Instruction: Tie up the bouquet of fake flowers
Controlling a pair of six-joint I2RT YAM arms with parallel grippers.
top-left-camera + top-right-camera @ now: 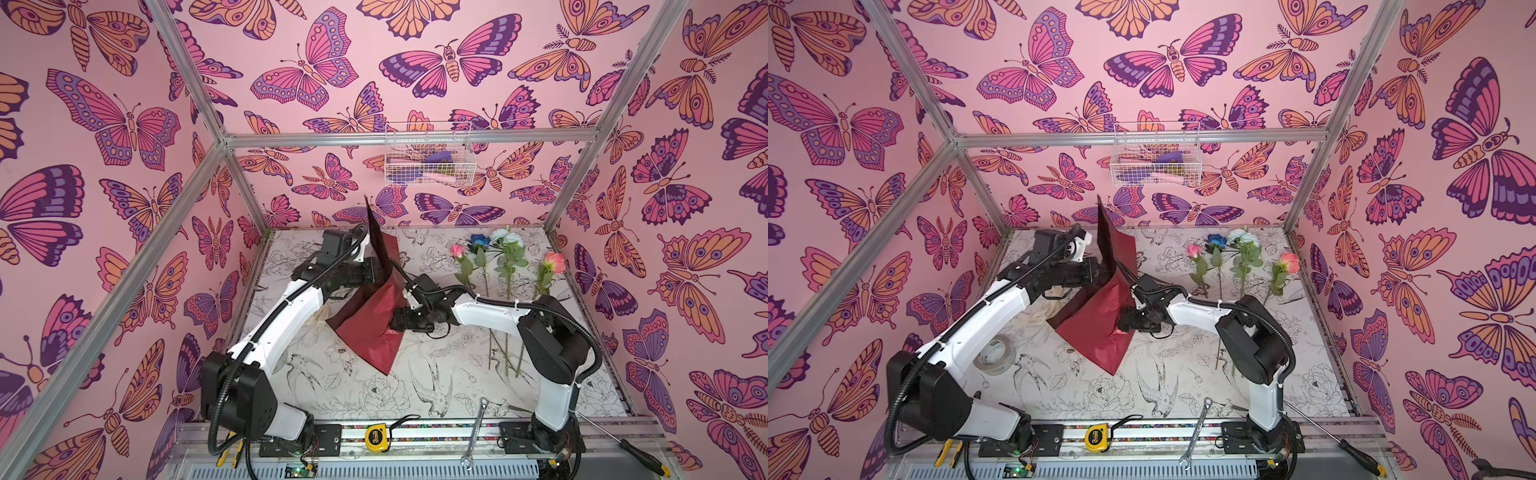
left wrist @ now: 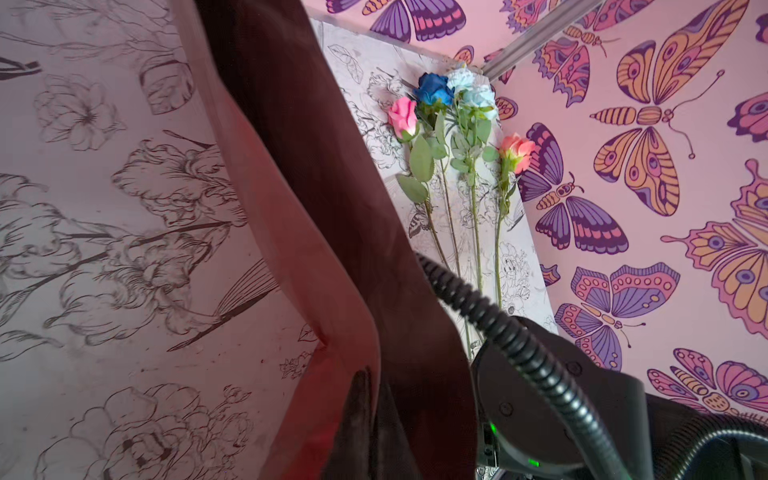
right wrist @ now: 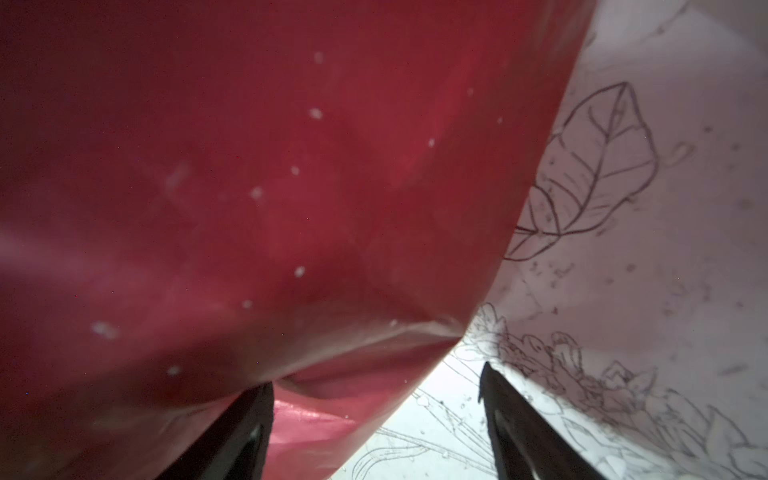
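The glossy dark red wrapping paper point(image 1: 370, 332) is being held by the left fingers point(image 1: 382, 272), which are clenched on one raised edge. One flap is being stood nearly upright above them, while the rest is lying folded on the desk point(image 1: 415, 374). The right fingers point(image 1: 395, 321) are being held wide apart and released. In the right wrist view a fold of the sheet point(image 3: 291, 166) is seen just in front of them and partly between them, with nothing pinched.

The roses point(image 1: 509, 262) are lying loose, side by side, well apart from both pairs of fingers on the far side of the right arm. They are not yet gathered or wrapped.

The paper is being judged light, thin, slick and springy, and easily creased. It is best taken at an edge or corner, since a flat face offers no purchase. The roses are being judged light, with wiry stems and soft heads. They are best taken low on the bare stems, below the leaves.
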